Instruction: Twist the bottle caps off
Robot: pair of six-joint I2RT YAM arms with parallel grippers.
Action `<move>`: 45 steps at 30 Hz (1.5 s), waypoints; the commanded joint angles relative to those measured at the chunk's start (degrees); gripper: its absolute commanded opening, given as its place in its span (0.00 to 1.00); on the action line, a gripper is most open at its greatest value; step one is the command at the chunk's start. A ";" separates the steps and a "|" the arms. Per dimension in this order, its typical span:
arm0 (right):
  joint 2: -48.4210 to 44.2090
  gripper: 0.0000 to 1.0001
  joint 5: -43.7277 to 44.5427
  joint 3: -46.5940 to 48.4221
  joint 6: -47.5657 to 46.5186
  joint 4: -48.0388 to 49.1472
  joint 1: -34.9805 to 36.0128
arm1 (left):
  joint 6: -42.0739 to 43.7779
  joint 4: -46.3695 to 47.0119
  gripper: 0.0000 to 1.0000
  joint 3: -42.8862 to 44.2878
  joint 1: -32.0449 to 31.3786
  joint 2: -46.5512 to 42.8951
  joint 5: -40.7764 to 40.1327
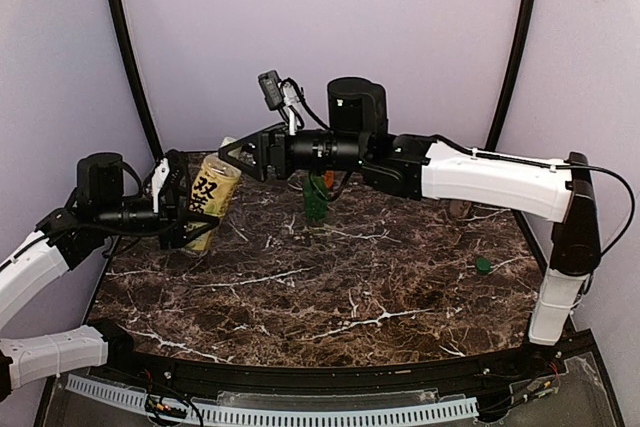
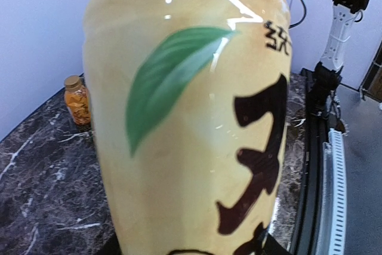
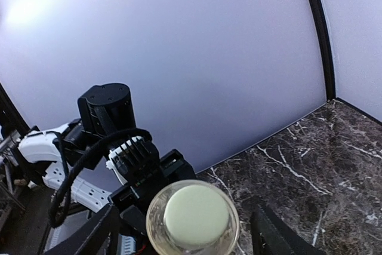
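Yellow bottle (image 1: 212, 202) hangs tilted over the worktop's (image 1: 380, 297) left side, clamped in our left pincer (image 1: 188, 212), its cap (image 3: 194, 216) still on between our right pincer's (image 1: 228, 150) parted jaws. One green cap (image 1: 483, 265) lies loose; we judge most of the unscrewing remains.

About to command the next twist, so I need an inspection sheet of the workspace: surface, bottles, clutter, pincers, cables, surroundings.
Surface: dark veined marble table.
Job's things: yellow bottle tilted, lifted off the table; green bottle upright at the back, behind the right arm; orange bottle upright, capped, near the wall.
Clutter: loose green cap lying on the table's right side.
Pincers: left pincer shut on the yellow bottle's body; right pincer open, fingers astride the bottle's top.
Cables: black cable running along the right arm, away from the bottles.
Surroundings: pale walls, black frame poles.
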 commanded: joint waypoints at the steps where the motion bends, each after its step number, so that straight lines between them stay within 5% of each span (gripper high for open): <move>1: -4.50 0.79 6.90 2.08 -2.73 -6.85 0.55 | 13.49 -0.40 0.31 2.61 -0.15 -0.59 -16.99; 5: -5.38 0.80 13.29 3.41 -0.40 -15.46 0.33 | 32.40 4.72 0.27 0.91 -0.73 -1.37 -35.64; 9: -3.63 0.80 10.80 7.65 4.40 -21.33 -0.27 | 50.10 16.73 0.27 -2.29 -2.20 -2.30 -48.46; 18: 2.55 0.78 4.37 14.96 9.03 -22.94 -1.95 | 72.41 32.52 0.25 -6.83 -3.60 -4.64 -49.98; 27: 7.99 0.68 1.60 20.96 8.74 -23.28 -1.87 | 74.54 33.35 0.24 -8.22 -5.36 -5.15 -49.35; 38: 9.23 0.19 -0.86 21.10 9.23 -22.61 -1.89 | 73.95 33.00 0.24 -8.40 -5.85 -4.90 -49.48; 40: 9.14 0.03 -1.38 20.98 8.68 -22.40 -1.89 | 73.71 32.81 0.24 -8.36 -5.93 -4.95 -49.46; 45: 8.75 0.00 -4.95 20.80 2.92 -21.59 -1.32 | 64.63 21.26 0.23 -3.11 -5.97 -5.29 -45.27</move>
